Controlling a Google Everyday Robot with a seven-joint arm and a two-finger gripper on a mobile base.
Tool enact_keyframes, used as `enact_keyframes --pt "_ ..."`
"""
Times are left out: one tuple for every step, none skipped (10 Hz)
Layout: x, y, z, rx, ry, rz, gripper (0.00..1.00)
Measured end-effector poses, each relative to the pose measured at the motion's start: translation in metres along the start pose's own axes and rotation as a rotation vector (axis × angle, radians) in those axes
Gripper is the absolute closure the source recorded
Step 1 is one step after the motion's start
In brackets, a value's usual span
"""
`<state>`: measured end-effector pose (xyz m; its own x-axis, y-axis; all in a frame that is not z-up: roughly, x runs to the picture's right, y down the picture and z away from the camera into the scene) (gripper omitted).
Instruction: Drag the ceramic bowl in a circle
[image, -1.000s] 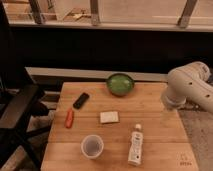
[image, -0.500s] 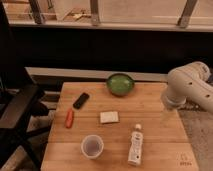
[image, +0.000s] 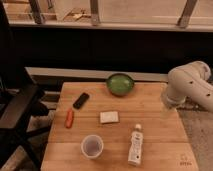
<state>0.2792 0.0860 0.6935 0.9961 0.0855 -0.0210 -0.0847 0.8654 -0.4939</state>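
The ceramic bowl (image: 120, 83) is round, shallow and glossy green. It sits upright near the far edge of the wooden table (image: 150, 107), a little right of centre. My white arm (image: 187, 86) hangs over the table's right edge, well to the right of the bowl and apart from it. My gripper itself shows only faintly, below the arm's rounded white links. Nothing touches the bowl.
On the table lie a black phone-like object (image: 81, 100), a red-orange object (image: 69, 118), a pale sponge-like block (image: 109, 117), a translucent plastic cup (image: 92, 146) and a white bottle on its side (image: 135, 144). A black chair (image: 17, 107) stands at the left. A dark wall and railing run behind.
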Motion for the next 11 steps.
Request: enact_keyframes --pt "-0.023 -0.026 0.003 0.045 -0.071 0.001 0.35" --pt "-0.041 -0.044 0.006 0.074 -0.117 -0.007 0.35" --pt "-0.056 -0.062 0.011 0.105 -0.158 -0.022 0.35" --pt "-0.068 -0.076 0.014 0.136 -0.179 -0.042 0.35" --pt "-0.088 -0.093 0.019 0.179 -0.223 -0.072 0.35" --pt "-0.107 -0.101 0.023 0.195 -0.267 -0.095 0.35" --pt "-0.111 -0.102 0.023 0.199 -0.279 -0.099 0.35" --pt "-0.109 -0.102 0.023 0.199 -0.278 -0.095 0.35" --pt "-0.110 -0.102 0.023 0.198 -0.279 -0.097 0.35" --pt "-0.111 -0.102 0.024 0.198 -0.280 -0.099 0.35" --pt "-0.109 -0.103 0.023 0.201 -0.276 -0.099 0.35"
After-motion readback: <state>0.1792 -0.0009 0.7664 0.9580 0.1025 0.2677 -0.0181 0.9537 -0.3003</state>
